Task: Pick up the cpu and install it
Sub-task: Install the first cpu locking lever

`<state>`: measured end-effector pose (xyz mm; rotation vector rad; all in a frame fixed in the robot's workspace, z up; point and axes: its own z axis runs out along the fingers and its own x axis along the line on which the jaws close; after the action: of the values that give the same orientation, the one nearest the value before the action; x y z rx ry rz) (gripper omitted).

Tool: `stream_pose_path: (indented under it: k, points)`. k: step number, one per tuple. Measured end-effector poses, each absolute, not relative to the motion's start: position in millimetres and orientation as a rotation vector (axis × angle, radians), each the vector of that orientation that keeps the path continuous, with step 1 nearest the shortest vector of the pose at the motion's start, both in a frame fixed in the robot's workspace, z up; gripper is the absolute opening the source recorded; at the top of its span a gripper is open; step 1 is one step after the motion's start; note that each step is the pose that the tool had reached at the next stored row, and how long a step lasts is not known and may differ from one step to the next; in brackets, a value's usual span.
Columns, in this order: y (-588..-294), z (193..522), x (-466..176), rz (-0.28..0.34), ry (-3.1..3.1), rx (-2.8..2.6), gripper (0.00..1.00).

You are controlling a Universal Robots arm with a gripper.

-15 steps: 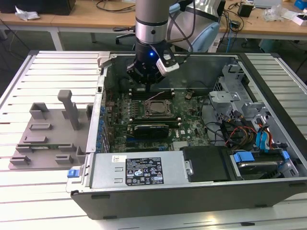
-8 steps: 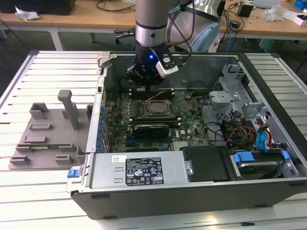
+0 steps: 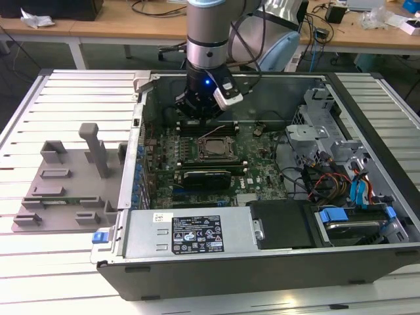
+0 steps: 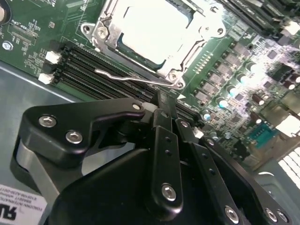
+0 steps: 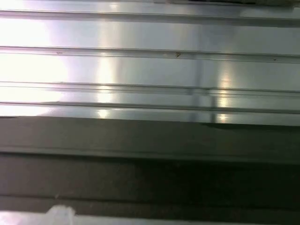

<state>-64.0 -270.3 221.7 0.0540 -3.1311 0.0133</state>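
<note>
**Already seated: the cpu lies in its socket, the gripper hangs just beyond it**

Now the cpu sits flat inside the socket frame on the green motherboard, its bright metal top plate facing up. In the exterior view the socket with the cpu is in the middle of the open computer case, and the gripper hangs above the board just on the far side of it. So the chip lies on the near side of the gripper, close but apart from it. It is square, so I can name no long axis.

In the second wrist view the gripper has its black fingers drawn together, with nothing between them. The thin wire lever of the socket lies between the fingertips and the frame, above the dark memory slots.

Room is limited: the case walls rise on the exterior view's left and on the far side, and a black card lies near the socket. The grey fixture tray stands outside the case, on the exterior view's left.
</note>
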Motion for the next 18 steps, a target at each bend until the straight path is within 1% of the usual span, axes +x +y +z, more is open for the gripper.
stream_pose_path:
  k: [18]
  points:
    - [-269.9, 205.7, -28.9, 0.013, -3.127, 0.055, 0.11]
